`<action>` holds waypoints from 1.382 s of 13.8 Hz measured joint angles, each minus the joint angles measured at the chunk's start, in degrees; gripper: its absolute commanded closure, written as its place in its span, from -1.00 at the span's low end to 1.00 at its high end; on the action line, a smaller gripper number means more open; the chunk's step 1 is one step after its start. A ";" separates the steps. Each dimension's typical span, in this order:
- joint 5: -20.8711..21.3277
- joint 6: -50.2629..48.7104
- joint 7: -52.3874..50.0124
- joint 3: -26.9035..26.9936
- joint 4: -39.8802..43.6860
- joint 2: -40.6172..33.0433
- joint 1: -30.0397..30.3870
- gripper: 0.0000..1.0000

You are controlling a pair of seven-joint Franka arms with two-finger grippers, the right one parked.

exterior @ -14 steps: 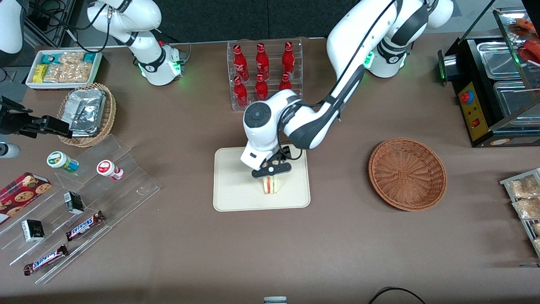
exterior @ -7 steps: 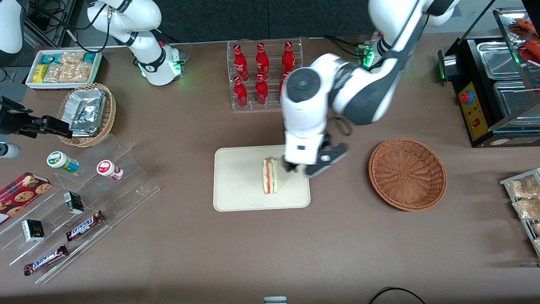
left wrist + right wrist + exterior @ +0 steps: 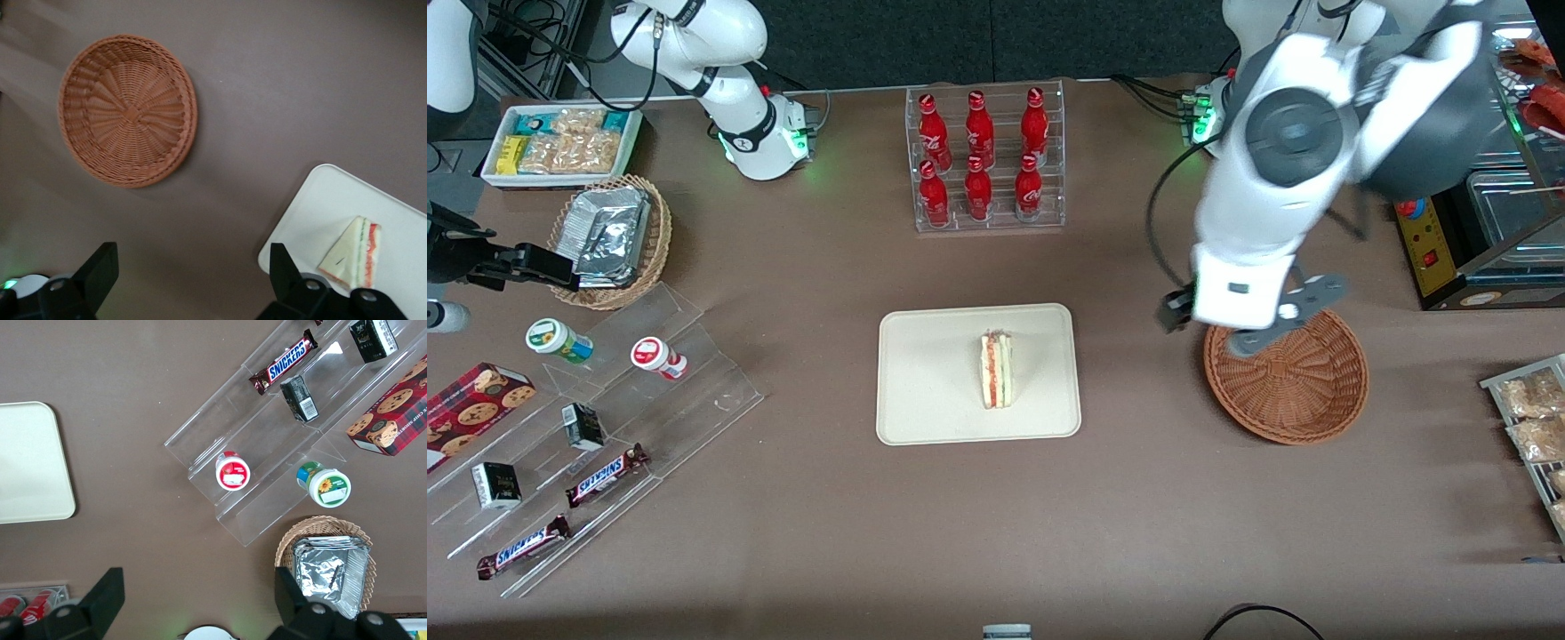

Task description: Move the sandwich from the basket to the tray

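— Sandwich position?
— I see the sandwich [image 3: 997, 371] lying on the tray [image 3: 925, 391], basket [image 3: 1294, 382] holding nothing.
— Claw?
— My claw [image 3: 1227, 329] hangs above the basket's rim, fingers spread wide, carrying nothing.

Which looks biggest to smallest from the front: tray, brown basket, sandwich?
1. Tray, slightly larger than the basket.
2. Basket, partly covered by the open tool hovering above its rim.
3. Sandwich, clearly smallest.

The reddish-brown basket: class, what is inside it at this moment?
Nothing shows inside the basket: the wrist view shows its whole woven floor bare. In the front view the open gripper hangs over its rim, covering a little. The sandwich lies on the tray.
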 measured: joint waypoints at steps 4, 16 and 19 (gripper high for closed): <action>-4.42 -3.38 14.63 0.08 -3.13 -5.79 6.74 -1.00; -9.81 -6.02 49.59 17.30 -21.25 -27.58 10.74 -1.00; -8.84 -4.96 50.23 17.23 -22.87 -28.61 10.74 -1.00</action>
